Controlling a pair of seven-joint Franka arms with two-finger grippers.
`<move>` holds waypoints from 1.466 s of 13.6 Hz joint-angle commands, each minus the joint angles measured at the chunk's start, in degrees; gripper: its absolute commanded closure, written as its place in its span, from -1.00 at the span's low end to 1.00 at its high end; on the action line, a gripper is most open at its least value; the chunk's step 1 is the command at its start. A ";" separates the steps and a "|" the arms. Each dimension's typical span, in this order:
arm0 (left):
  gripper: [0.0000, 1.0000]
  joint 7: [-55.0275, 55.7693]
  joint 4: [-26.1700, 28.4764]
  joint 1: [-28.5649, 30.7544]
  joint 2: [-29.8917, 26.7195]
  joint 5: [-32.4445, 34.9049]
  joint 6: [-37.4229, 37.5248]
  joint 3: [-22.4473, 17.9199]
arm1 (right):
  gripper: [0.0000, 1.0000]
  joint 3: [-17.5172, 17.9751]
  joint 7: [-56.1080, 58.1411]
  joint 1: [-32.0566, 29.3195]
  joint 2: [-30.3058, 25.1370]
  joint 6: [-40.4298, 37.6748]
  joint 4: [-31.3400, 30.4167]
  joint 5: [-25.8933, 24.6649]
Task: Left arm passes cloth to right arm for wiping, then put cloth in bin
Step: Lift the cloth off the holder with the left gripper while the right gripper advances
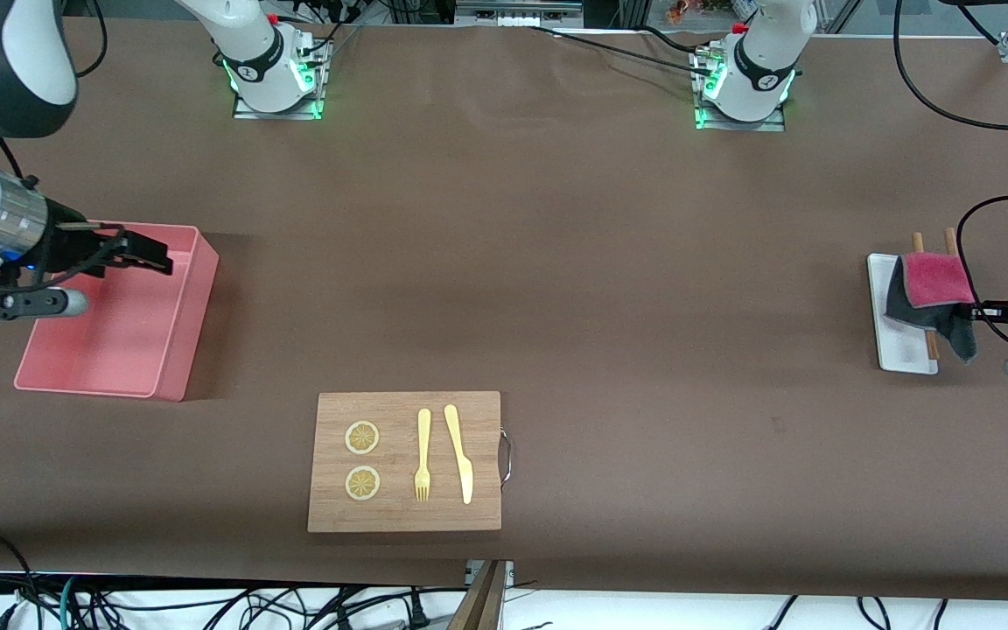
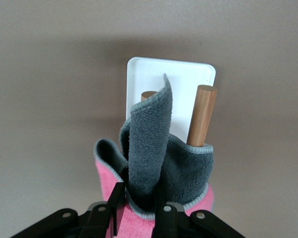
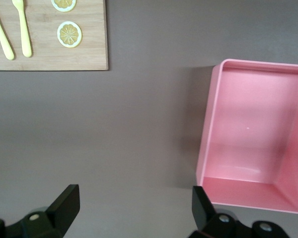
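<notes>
Left gripper [image 2: 136, 210] is at the left arm's end of the worktop [image 1: 556, 262], down by the white tray [image 1: 898, 350]. Its fingers [image 2: 165, 218] are closing on the cloth [image 1: 933, 293] at the pink-and-grey edge. In the left wrist view the cloth [image 2: 154, 158] is bunched, with a grey flap standing up between the fingers and the pink side showing underneath.

The cloth is draped over two wooden dowels [image 1: 950, 241] held up above the tray. One corner hangs off the tray edge toward the gripper. The dowel ends stick out past the cloth on the side away from the front camera.

Right gripper [image 1: 150, 254] hangs over the bin [image 1: 180, 350] at the right arm's end of the worktop. Its fingers [image 3: 64, 206] are spread wide with nothing between them. The right arm is moving there. The bin [image 3: 208, 144] has nothing in it that I can see; the right wrist view looks straight into it.

The board [image 1: 403, 516] is on the worktop nearer the front camera, roughly midway between the arms. On it are two lemon slices [image 1: 362, 437], a yellow fork [image 1: 423, 455] and a yellow knife [image 1: 460, 455], side by side. A metal handle [image 1: 507, 455] is on the board's edge toward the left arm's end.
</notes>
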State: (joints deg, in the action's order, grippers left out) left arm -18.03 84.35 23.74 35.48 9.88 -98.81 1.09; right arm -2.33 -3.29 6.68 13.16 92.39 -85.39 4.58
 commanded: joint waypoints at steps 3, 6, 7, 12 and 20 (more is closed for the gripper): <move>0.53 -1.66 -1.29 0.08 -0.23 -1.18 2.57 0.05 | -0.99 -0.22 -8.91 4.56 1.51 2.97 0.32 1.05; 0.74 -1.66 -1.56 -0.01 -0.23 -2.14 2.66 0.05 | -0.99 -0.22 -12.43 6.50 2.39 4.64 0.40 1.22; 0.89 -1.66 -1.65 -0.18 -0.15 -2.15 2.66 0.05 | -0.99 -0.22 -13.49 6.94 2.74 5.17 0.32 2.62; 1.00 -1.75 -1.65 -0.36 -0.23 -2.15 2.66 0.05 | -0.99 -0.22 -17.44 8.52 3.97 7.63 0.40 6.32; 1.00 -1.04 -9.62 -0.97 -1.81 -8.46 15.19 0.40 | -0.99 -0.22 -27.63 13.79 6.78 12.37 0.32 6.41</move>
State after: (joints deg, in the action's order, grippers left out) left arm -18.44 79.21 23.41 34.55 3.69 -89.44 1.60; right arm -2.20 -28.26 19.27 19.04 103.30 -85.40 10.15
